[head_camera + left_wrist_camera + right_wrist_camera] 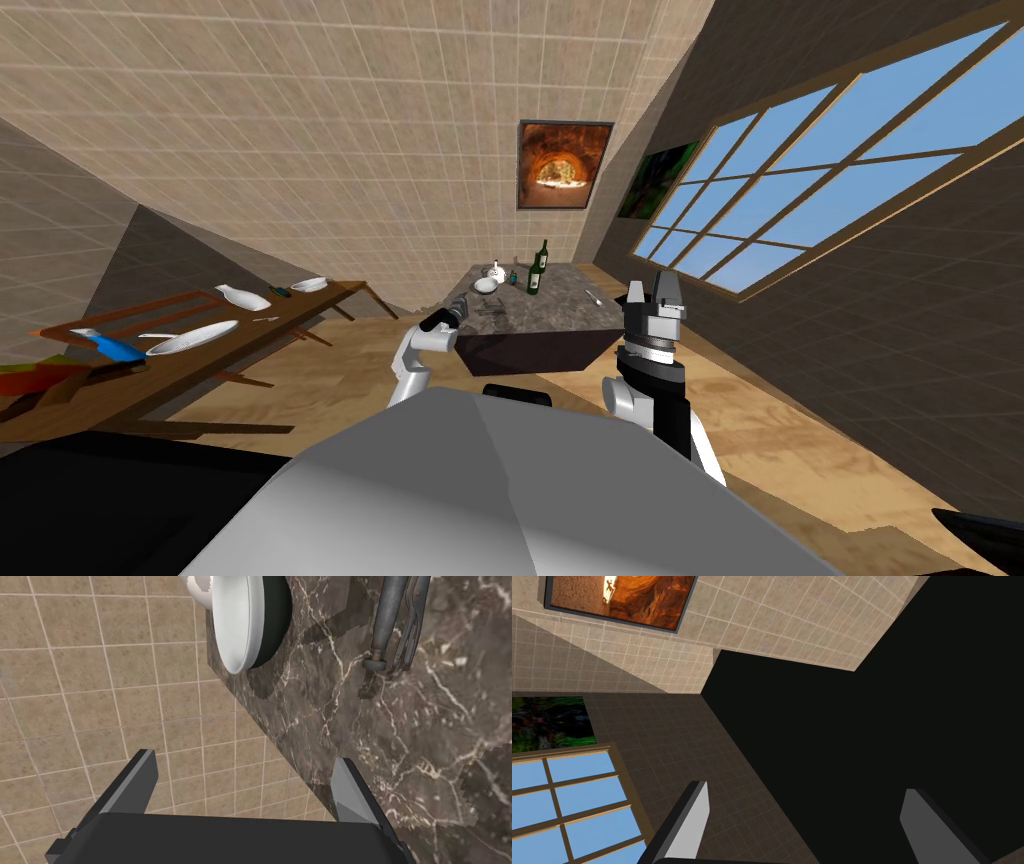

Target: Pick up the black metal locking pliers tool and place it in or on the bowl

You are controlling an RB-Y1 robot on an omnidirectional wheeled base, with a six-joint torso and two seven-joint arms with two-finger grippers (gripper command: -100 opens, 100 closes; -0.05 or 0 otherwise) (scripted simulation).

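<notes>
Our left gripper [245, 786] hangs open at the marble counter [380, 751] edge. Grey locking pliers [395, 631] lie at its one o'clock, the white bowl [240, 621] at twelve. Our raised right gripper [812, 821] also gapes.

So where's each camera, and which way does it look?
Head: on the head, looking down at the table; both arms show, left claw at it, right claw raised.
Left wrist: on the left hand, facing bowl and pliers past its open claw.
Right wrist: on the right hand, facing up past its open claw.
Shared: head and left wrist both see the bowl.
</notes>
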